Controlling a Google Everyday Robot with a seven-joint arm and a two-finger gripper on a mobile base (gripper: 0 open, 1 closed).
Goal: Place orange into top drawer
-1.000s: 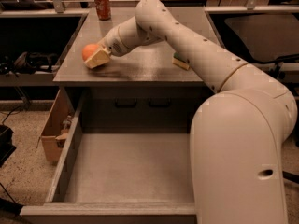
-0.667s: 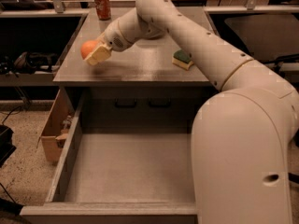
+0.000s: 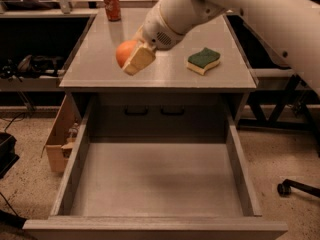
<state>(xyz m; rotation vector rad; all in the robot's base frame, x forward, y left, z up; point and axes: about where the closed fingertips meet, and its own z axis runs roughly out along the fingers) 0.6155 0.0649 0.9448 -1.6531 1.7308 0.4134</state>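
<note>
Orange fruit first: the orange is pinched in the claw, over the front-left part of the grey worktop, close to its front edge and not in the drawer. One tan finger lies across the right side of the fruit; the other is hidden behind it. The orange hangs clear above the worktop. The white arm comes in from the upper right and slopes down-left to the claw. The top drawer is pulled wide open below the worktop's front edge, with grey walls and a flat grey bottom, nearly as wide as the cabinet; the orange is above and behind it. At the back of the drawer opening is a recessed panel with two dark handles side by side. Also on the worktop is a sponge, green on top and yellow beneath, right of the claw and apart from it, and a red soda can upright at the far-left edge, well apart from the orange. A cardboard box stands on the floor against the left side of the cabinet. The floor is speckled, with a dark caster lower right.
</note>
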